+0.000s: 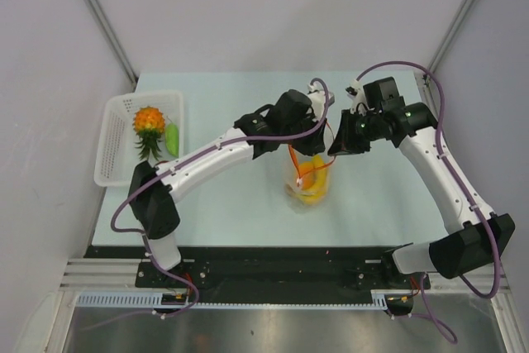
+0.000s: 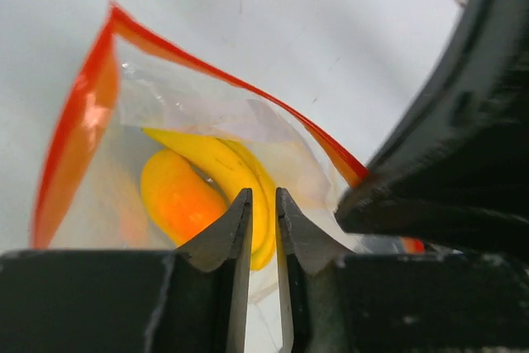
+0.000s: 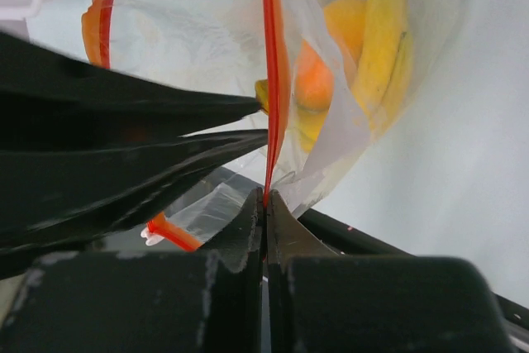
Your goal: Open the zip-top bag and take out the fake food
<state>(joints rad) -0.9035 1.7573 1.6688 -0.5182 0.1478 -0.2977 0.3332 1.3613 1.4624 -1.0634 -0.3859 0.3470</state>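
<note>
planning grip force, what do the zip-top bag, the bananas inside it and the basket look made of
Zip-top bag: thin clear plastic film, glossy and creased, with an orange-red strip at the mouth.
Bananas: likely hard moulded plastic, smooth with a soft sheen and even yellow colour.
Basket: white rigid-looking plastic, its walls perforated in a grid.

The mouth of the zip-top bag (image 2: pixel 190 134) gapes before the left claw (image 2: pixel 263 197), leaving a way down to the banana (image 2: pixel 223 167) and orange piece (image 2: pixel 178 200). The right claw (image 3: pixel 264 197), pinched on the red strip, crowds one end of the mouth. Open counter (image 1: pixel 231 212) lies between bag and basket (image 1: pixel 120 145).
</note>
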